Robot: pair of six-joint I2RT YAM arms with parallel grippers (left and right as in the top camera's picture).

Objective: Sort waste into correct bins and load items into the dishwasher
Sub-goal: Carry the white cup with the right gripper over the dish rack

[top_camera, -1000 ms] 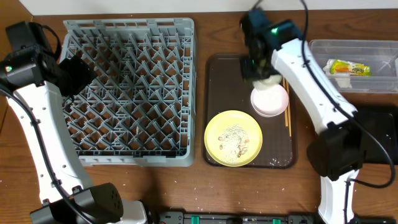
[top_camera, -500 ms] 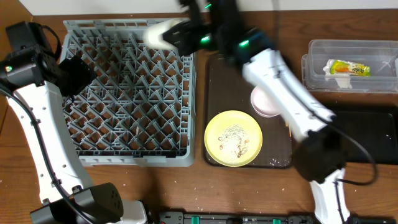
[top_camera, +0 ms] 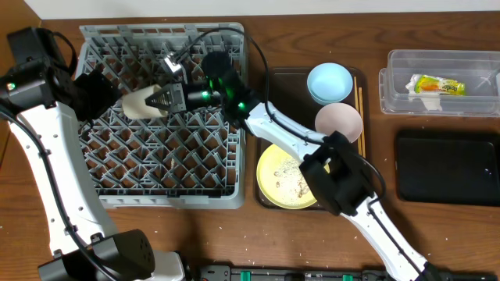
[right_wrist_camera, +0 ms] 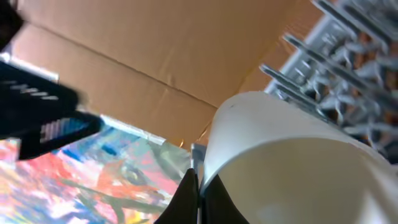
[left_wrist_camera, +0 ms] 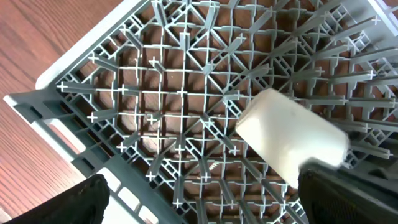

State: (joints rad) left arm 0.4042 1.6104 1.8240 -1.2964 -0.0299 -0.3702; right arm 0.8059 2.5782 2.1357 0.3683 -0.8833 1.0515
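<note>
R hand (top_camera: 162, 99) was clamped on the small white cup (top_camera: 141, 102), pinching its wall near the rim, arm stretched across from the tray side. Cup hung tipped on its side over the dishwasher rack (top_camera: 172, 201), just left of centre. Touching pegs or not: couldn't tell. Prob. gripped at the rim so it could be turned mouth-down btwn pegs.

L hand (left_wrist_camera: 199, 193) hovered w/ fingers apart, holding nothing, over the rack's left part just beside the cup. Looked like standby, not a grip.

Other dishes sat on the brown tray (top_camera: 269, 82), not yet loaded.

Counts:
- Bowls: 2, light blue bowl (top_camera: 329, 80) & white bowl (top_camera: 338, 121), side by side.
- Cup: 1.
- Plate: 1, yellow plate (top_camera: 281, 179), part hidden under R arm, w/ crumbs (top_camera: 297, 183) on it, so prob. needs scraping first.
- Chopsticks (top_camera: 360, 109): along tray's right edge, number unclear.
- Bins: 2, clear tub (top_camera: 437, 55) & black bin (top_camera: 445, 168), both on the tabletop at right.
- Snack packet (top_camera: 437, 84): 1, in the tub.
- Rack: 1. Tray: 1.
</note>
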